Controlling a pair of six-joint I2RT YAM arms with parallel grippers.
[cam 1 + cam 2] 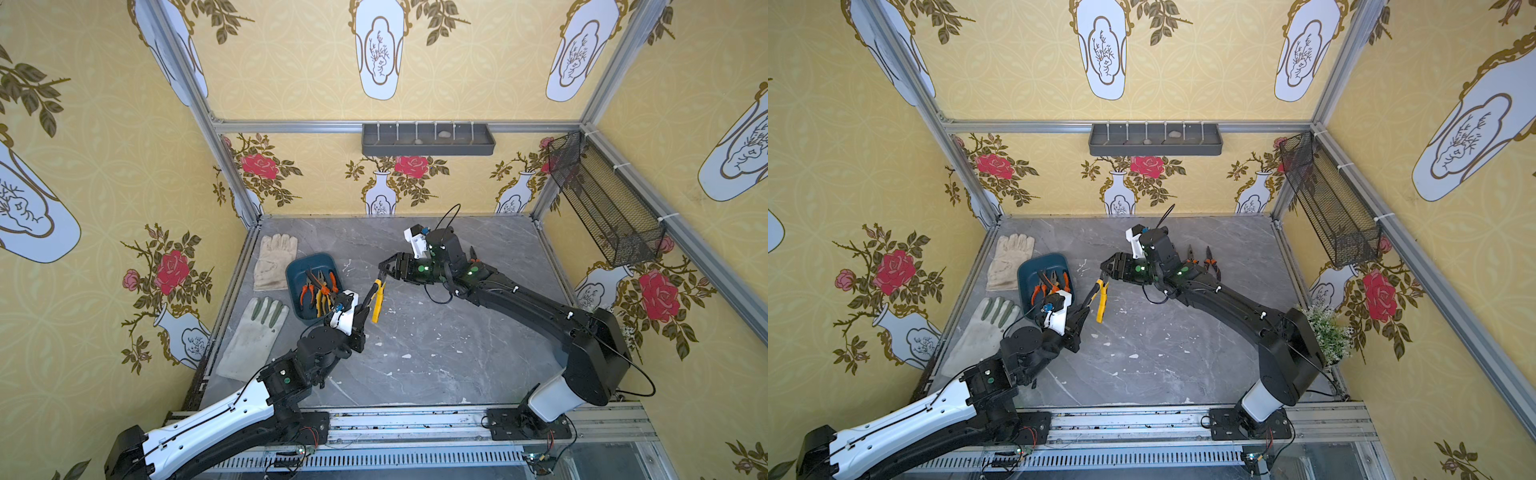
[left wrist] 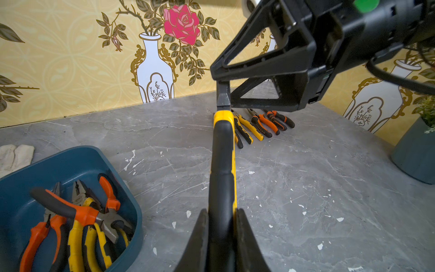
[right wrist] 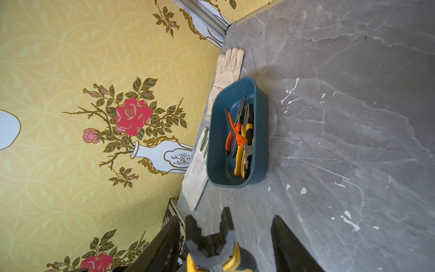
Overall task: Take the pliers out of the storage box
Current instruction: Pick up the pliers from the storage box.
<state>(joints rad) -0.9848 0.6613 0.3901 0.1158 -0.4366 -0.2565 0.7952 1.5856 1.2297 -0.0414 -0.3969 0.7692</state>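
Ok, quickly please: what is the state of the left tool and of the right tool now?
Left tool: closed, holding the yellow-and-black pliers by the handles.
Right tool: open around the head of the same pliers, not gripping.

A dark teal storage box [image 1: 307, 262] is set upright on the tabletop [image 1: 415, 332], with several orange- and yellow-handled pliers [image 1: 320, 291] heaped inside. One yellow-and-black pair [image 1: 377, 301] is held aloft just beside it. Others [image 2: 259, 124] are laid in a row well apart.
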